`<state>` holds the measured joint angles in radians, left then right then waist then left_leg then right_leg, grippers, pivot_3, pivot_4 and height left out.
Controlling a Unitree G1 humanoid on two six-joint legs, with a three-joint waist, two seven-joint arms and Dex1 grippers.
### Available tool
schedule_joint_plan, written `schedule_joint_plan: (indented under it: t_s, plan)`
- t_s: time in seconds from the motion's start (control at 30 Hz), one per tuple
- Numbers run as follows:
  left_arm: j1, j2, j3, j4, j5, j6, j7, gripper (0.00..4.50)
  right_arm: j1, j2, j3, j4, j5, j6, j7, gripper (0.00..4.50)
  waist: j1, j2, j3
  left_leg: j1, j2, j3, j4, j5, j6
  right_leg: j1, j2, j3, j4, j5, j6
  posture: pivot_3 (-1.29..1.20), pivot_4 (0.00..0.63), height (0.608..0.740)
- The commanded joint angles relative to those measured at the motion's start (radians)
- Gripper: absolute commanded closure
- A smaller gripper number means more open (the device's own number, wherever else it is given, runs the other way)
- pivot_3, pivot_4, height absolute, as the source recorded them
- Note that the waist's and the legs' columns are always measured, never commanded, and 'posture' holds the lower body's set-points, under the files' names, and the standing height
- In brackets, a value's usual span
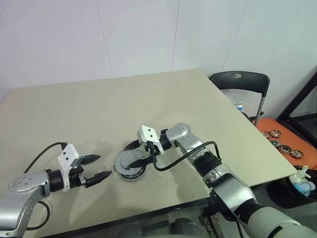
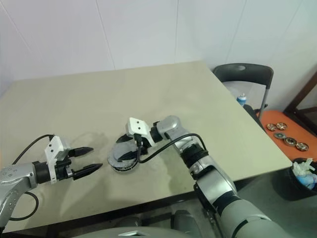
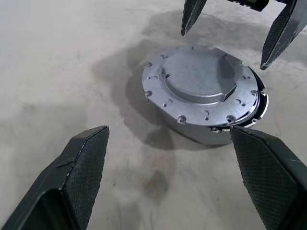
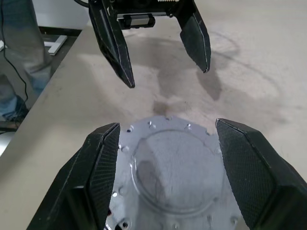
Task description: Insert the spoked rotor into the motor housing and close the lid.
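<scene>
Both hands gape empty, right hand (image 1: 145, 159) over the lid (image 3: 201, 79).

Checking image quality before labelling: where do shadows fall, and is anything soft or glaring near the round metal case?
Left wrist view: a soft dark shadow spreads on the beige table beside the closed round silver-grey motor housing, whose plain grey lid shows no glare. Right wrist view: the lid looks slightly soft close up; faint shadows lie under the left hand.

Silver-grey lid (image 3: 201, 79), black cross-hatched fingers (image 3: 84, 165), beige table (image 1: 124, 104), orange mat (image 1: 290, 134)
</scene>
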<state>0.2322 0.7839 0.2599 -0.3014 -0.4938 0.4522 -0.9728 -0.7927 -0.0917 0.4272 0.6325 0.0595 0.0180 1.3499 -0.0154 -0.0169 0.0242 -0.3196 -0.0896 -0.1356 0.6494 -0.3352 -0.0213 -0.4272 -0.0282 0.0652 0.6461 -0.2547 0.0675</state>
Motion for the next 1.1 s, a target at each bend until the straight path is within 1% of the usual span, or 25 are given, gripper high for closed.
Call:
schedule_joint_plan:
  t_s: [0.03,0.23,0.37,0.57,0.8,0.87,0.97,1.0,1.03,1.1]
  plan:
    - [-0.005,0.004,0.032,-0.032,-0.020,-0.001,0.005,0.20,0.002,0.005,0.003,0.035,-0.020,-0.039,-0.009,1.15,0.001,0.000,0.000,0.000,0.000,0.000,0.000,0.000,0.000,0.000,0.000,0.000,0.000,0.000,0.000,0.00,0.000,0.740]
    - [-0.012,0.003,0.027,-0.031,-0.019,0.000,0.007,0.20,0.012,0.026,0.016,0.084,-0.049,-0.078,-0.020,1.15,-0.004,0.000,0.000,0.000,0.000,0.000,0.000,0.000,0.000,0.000,0.000,0.000,0.000,0.000,0.000,0.00,0.000,0.740]
    - [-0.007,0.003,0.025,-0.036,-0.020,0.000,0.009,0.20,0.004,0.046,0.000,0.104,-0.050,-0.090,-0.051,1.15,-0.005,0.000,0.000,0.001,0.000,0.000,0.000,0.000,0.000,0.000,0.000,0.000,0.001,0.000,0.000,0.00,0.000,0.740]
    - [-0.003,0.006,0.027,-0.035,-0.022,-0.001,0.011,0.20,-0.008,0.052,-0.009,0.125,-0.051,-0.103,-0.059,1.15,-0.003,0.000,0.000,0.001,0.000,0.000,0.000,0.000,0.000,0.000,0.000,0.000,0.000,0.000,0.000,0.00,0.000,0.740]
    - [-0.007,0.006,0.027,-0.032,-0.023,-0.002,0.014,0.20,-0.034,0.081,-0.048,0.170,-0.055,-0.142,-0.156,1.15,-0.003,0.000,0.000,0.001,0.000,0.000,0.000,0.000,0.000,0.000,0.000,0.000,0.001,0.000,0.000,0.00,0.000,0.740]
    - [-0.007,0.006,0.027,-0.032,-0.025,-0.001,0.013,0.20,-0.028,0.065,-0.031,0.167,-0.061,-0.170,-0.118,1.15,-0.004,0.000,0.000,0.001,0.000,0.000,0.000,0.000,0.000,0.000,0.000,0.000,0.001,0.000,0.000,0.00,0.000,0.740]
    - [-0.006,0.008,0.027,-0.030,-0.024,-0.001,0.009,0.20,-0.019,0.051,-0.021,0.158,-0.064,-0.162,-0.090,0.61,-0.003,0.000,0.000,0.001,0.000,0.000,0.000,0.000,0.000,0.000,0.000,0.000,0.001,0.000,0.000,0.00,0.000,0.740]
    - [-0.006,0.009,0.027,-0.029,-0.024,-0.002,0.008,0.20,-0.019,0.052,-0.023,0.158,-0.065,-0.147,-0.093,0.24,-0.003,0.000,0.000,0.001,0.000,0.000,0.000,0.000,0.000,0.000,0.000,0.000,0.000,0.000,0.000,0.00,0.000,0.740]
    - [-0.005,0.010,0.028,-0.028,-0.024,-0.002,0.007,0.20,-0.019,0.052,-0.025,0.158,-0.066,-0.137,-0.096,0.01,-0.003,0.000,0.000,0.001,0.000,0.000,0.000,0.000,0.000,0.000,0.000,0.000,0.000,0.000,0.000,0.00,0.000,0.740]
    - [-0.007,0.012,0.028,-0.025,-0.023,-0.003,0.005,0.20,-0.021,0.053,-0.026,0.160,-0.071,-0.143,-0.105,0.01,-0.004,0.000,0.000,0.001,0.000,0.000,0.000,0.000,0.000,0.000,0.000,0.000,0.001,0.000,0.000,0.00,0.000,0.740]
